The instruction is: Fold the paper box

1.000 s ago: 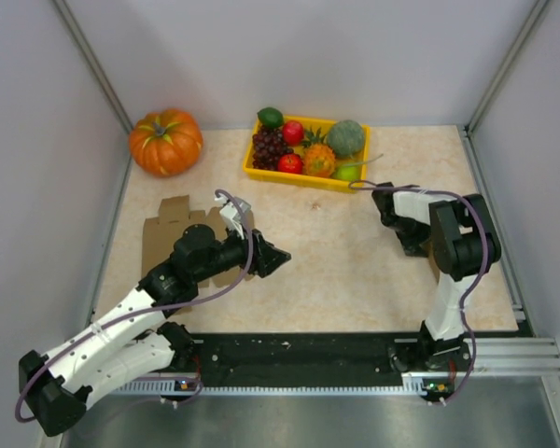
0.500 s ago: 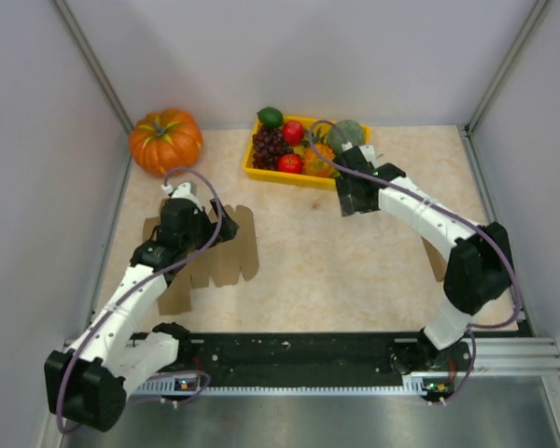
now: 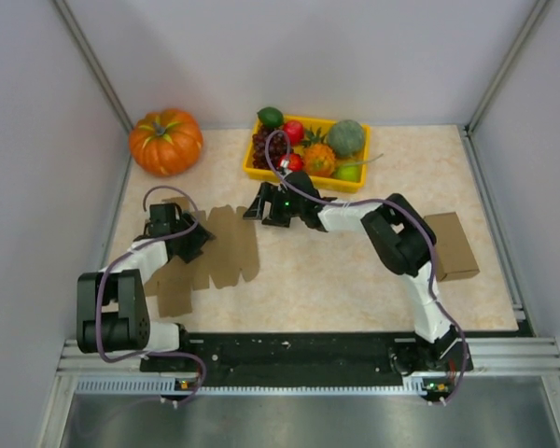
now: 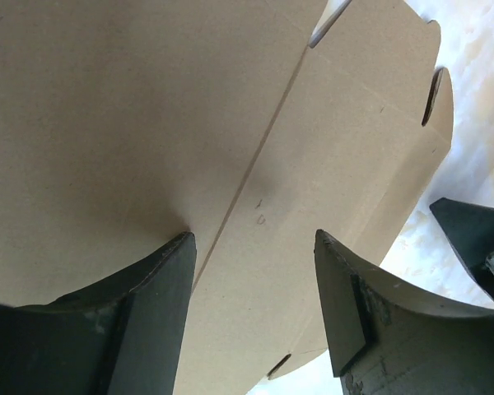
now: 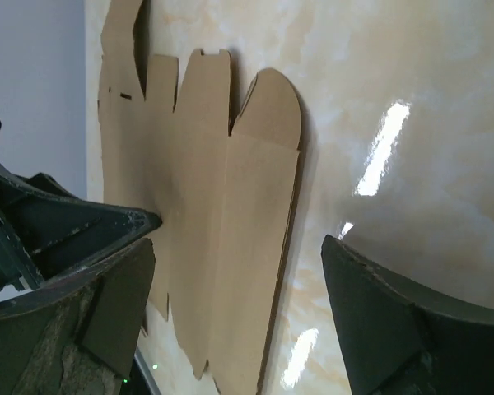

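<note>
The paper box is a flat brown cardboard blank (image 3: 226,247) lying unfolded on the table at the left. My left gripper (image 3: 198,238) is open over its left part. In the left wrist view the blank (image 4: 329,148) fills the frame and both fingers of the left gripper (image 4: 253,247) stand apart just above it. My right gripper (image 3: 255,207) is open, low at the blank's far right corner. In the right wrist view the right gripper (image 5: 239,247) straddles the blank's right edge (image 5: 222,214), and the left gripper (image 5: 49,218) shows at the left.
An orange pumpkin (image 3: 165,140) sits at the back left. A yellow tray (image 3: 299,177) of fruit stands at the back middle, just behind the right gripper. A folded brown box (image 3: 451,245) lies at the right. Grey walls close in the table's sides.
The right arm has swung left from the fruit tray to the blank's right edge. The left gripper has settled lower on the blank's left part. The folded box at right is uncovered.
</note>
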Action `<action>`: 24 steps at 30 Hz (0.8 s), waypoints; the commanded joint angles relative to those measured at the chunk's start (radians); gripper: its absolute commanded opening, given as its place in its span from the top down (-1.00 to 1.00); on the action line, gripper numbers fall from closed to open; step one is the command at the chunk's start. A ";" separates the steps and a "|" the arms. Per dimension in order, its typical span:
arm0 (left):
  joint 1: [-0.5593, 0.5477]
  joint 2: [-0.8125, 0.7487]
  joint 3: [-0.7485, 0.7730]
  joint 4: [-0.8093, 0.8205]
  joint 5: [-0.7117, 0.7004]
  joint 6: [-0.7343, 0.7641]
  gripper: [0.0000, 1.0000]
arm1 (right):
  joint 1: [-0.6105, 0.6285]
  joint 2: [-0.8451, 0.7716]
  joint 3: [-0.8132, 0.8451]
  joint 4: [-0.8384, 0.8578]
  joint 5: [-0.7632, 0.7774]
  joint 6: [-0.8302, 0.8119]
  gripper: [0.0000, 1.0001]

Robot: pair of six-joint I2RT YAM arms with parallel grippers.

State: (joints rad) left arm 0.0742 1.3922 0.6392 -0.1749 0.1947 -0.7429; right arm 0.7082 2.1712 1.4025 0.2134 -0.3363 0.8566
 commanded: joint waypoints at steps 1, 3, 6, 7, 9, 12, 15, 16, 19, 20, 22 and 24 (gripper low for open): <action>0.018 -0.015 -0.030 0.038 0.015 -0.058 -0.29 | 0.020 0.065 0.010 0.162 -0.087 0.081 -0.63; 0.019 0.001 -0.044 0.051 0.025 -0.072 -0.29 | 0.051 0.085 -0.023 0.222 -0.101 0.116 -0.60; 0.024 0.011 -0.068 0.083 0.063 -0.081 -0.29 | 0.083 0.099 -0.120 0.352 -0.113 0.208 -0.54; 0.022 0.014 -0.072 0.087 0.074 -0.078 -0.29 | 0.099 0.099 -0.140 0.432 -0.113 0.228 -0.54; 0.024 0.024 -0.087 0.118 0.089 -0.076 -0.29 | 0.103 0.102 -0.154 0.472 -0.131 0.260 -0.49; 0.016 0.034 -0.075 0.133 0.146 -0.029 -0.25 | 0.105 0.076 -0.140 0.535 -0.164 0.275 -0.30; 0.007 -0.031 -0.044 0.105 0.198 0.080 -0.32 | 0.082 -0.014 -0.167 0.515 -0.205 0.291 0.01; 0.003 -0.070 -0.035 0.063 0.209 0.112 -0.38 | 0.073 -0.045 -0.184 0.508 -0.213 0.289 0.09; -0.065 -0.302 -0.015 0.025 0.233 0.253 -0.53 | 0.022 -0.190 -0.234 0.413 -0.291 0.302 0.41; -0.138 -0.432 -0.004 -0.016 0.226 0.285 -0.71 | -0.002 -0.227 -0.234 0.361 -0.315 0.283 0.46; -0.239 -0.551 0.005 -0.049 0.137 0.368 -0.80 | -0.024 -0.315 -0.215 0.152 -0.334 0.216 0.61; -0.390 -0.666 0.013 -0.060 0.063 0.404 -0.78 | -0.042 -0.367 -0.206 0.053 -0.354 0.162 0.96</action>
State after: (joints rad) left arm -0.1246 0.9257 0.6025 -0.1959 0.3416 -0.5190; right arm 0.7094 1.9900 1.1576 0.4610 -0.6109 1.1145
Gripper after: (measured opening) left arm 0.898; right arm 0.139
